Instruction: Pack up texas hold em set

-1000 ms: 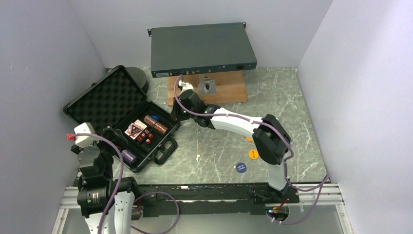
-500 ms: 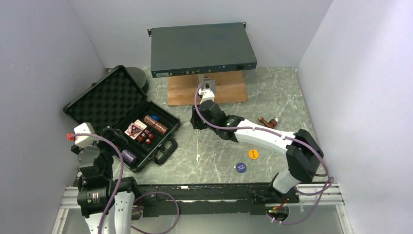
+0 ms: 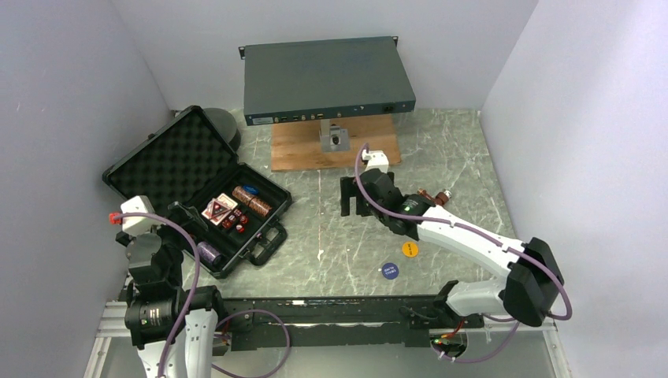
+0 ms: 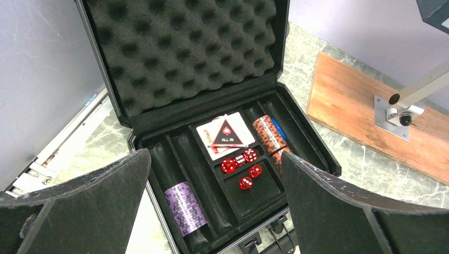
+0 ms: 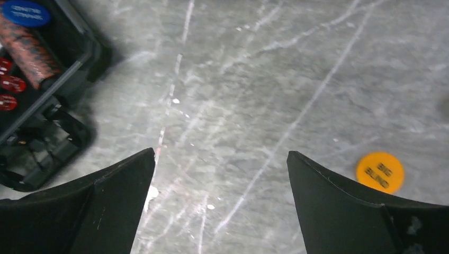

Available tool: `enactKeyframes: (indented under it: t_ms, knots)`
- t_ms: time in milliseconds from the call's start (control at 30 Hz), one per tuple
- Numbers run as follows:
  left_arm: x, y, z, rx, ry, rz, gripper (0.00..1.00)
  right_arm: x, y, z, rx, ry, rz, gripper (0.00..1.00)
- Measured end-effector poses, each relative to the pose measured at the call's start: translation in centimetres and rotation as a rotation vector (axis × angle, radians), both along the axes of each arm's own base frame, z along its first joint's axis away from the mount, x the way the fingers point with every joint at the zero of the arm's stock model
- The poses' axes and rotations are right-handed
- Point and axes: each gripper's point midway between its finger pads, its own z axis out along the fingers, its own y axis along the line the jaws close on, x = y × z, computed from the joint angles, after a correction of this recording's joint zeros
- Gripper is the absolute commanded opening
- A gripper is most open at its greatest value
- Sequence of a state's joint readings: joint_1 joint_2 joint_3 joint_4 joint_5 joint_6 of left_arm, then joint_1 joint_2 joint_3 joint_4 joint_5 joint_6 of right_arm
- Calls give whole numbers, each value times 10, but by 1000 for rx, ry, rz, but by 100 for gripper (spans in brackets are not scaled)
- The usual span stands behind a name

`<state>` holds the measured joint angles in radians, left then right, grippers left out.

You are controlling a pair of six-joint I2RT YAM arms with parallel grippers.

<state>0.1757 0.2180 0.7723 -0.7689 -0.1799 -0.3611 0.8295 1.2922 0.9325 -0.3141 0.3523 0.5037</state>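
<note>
The black foam-lined briefcase [image 3: 169, 161] lies open at the left. It holds a red card deck [image 4: 225, 135], red dice [image 4: 242, 165], a purple chip roll [image 4: 184, 207], a brown chip roll [image 4: 270, 138] and a blue disc [image 5: 25, 13]. My left gripper [image 4: 214, 155] hovers open over its near edge, nothing between the fingers. My right gripper [image 3: 354, 197] stands open and empty above bare table, right of the case. An orange disc [image 3: 410, 249] and a blue disc [image 3: 389, 270] lie on the table, the orange disc [image 5: 379, 172] just right of my right fingers. Another brown roll [image 3: 432, 196] lies behind the right arm.
A big flat grey metal box [image 3: 327, 79] rests on a post over a wooden board [image 3: 303, 150] at the back. A black round spool [image 3: 220, 126] sits behind the case lid. The case handle [image 3: 268, 242] juts toward the table's middle. Walls close in left, right and back.
My right arm has swung rightward from the briefcase's right edge to the middle of the table, and its jaws have opened wide. The left arm has stayed put.
</note>
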Motion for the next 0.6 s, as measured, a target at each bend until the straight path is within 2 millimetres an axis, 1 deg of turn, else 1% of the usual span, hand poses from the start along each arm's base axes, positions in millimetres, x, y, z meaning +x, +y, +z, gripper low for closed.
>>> enactKeyframes:
  t_ms: [167,200,367,533,600]
  knots:
    - [2,0,-1,-2,7,-3,100,-8,-31,-11,-40,43,-88,100]
    - [2,0,-1,-2,8,-3,100,-9,-40,-14,-47,58,-120,100]
    - [2,0,-2,-4,12,-1,100,-7,-80,-24,-70,108,-266,100]
    - [4,0,-3,-6,17,-5,100,-6,-111,-34,-78,167,-407,99]
    - [4,-1,-3,-7,18,-10,100,-8,-119,-40,-80,186,-447,97]
